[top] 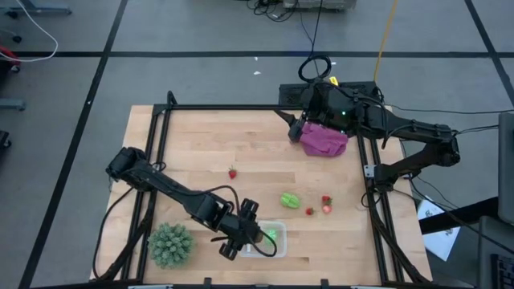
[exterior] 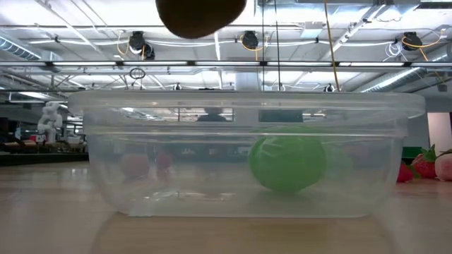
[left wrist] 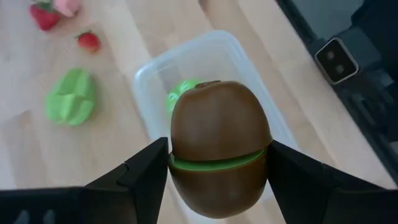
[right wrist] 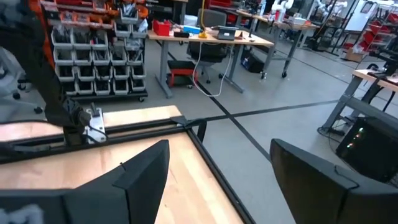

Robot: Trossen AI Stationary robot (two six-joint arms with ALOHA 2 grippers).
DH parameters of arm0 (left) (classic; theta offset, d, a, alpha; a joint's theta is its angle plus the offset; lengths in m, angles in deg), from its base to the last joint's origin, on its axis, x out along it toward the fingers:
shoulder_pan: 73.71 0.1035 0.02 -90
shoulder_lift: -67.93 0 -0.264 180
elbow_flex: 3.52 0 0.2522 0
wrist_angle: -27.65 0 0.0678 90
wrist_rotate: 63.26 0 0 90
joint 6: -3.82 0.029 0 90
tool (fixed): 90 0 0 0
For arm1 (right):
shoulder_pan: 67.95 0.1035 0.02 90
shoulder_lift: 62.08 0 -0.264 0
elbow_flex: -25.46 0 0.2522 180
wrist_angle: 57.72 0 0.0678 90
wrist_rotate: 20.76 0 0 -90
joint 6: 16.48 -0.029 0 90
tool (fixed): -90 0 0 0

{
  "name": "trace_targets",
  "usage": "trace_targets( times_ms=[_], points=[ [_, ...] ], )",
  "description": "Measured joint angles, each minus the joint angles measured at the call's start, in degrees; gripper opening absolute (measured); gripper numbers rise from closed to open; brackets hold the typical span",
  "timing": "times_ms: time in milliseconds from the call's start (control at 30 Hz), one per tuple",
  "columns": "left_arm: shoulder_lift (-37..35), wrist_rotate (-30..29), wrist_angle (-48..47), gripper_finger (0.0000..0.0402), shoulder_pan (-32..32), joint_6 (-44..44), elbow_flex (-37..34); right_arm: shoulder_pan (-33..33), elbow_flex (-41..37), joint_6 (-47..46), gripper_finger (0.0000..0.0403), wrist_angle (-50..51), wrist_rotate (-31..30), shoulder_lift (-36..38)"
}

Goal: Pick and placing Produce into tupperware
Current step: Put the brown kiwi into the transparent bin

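Kiwi-like brown produce [left wrist: 219,155] sits clamped between the left gripper's [left wrist: 219,163] dark fingers [left wrist: 144,171], one finger on each side of it, a green seam showing round its middle. The left gripper [top: 241,233] hangs directly over the tupperware [top: 269,238], which stands on the wooden worktop [top: 201,144] near its front edge, just right of the spiky green plant [top: 171,244]. In the low view the brown piece [exterior: 200,17] hovers above the clear container's rim [exterior: 247,99], not touching it.

One light-green piece [exterior: 287,163] already lies inside the tupperware, resting on its floor toward the right side; the left wrist view shows it [left wrist: 180,93] partly hidden behind the held kiwi piece. A second light-green piece [top: 290,200] lies on the worktop just beyond the container, apart from it. To its right sit a few small red strawberry pieces [top: 326,204], close together, and another single red strawberry [top: 232,172] lies farther off toward the middle of the worktop.

At the far right corner the right gripper [top: 299,128] waits beside the purple cloth [top: 324,139], its fingers [right wrist: 140,171] spread wide with nothing between them.
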Motion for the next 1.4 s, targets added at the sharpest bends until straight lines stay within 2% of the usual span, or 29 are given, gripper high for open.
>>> trace_targets(
  times_ms=[267, 700, 1400],
  points=[
    [6.11, 2.73, -1.00, 0.0244, -0.08, 0.10, -0.09, 0.02, 0.00, -0.60, 0.0267, 0.84, 0.02, 0.00],
    [10.22, 6.49, 1.10, 0.0244, 2.85, -0.75, -0.07, 0.02, 0.00, -3.54, 0.0267, 1.16, 0.17, 0.00],
    [11.49, 6.10, 1.85, 0.0255, 2.71, -1.66, -0.13, 1.60, 0.00, -3.56, 0.0267, 1.28, 0.22, 0.00]
  ],
)
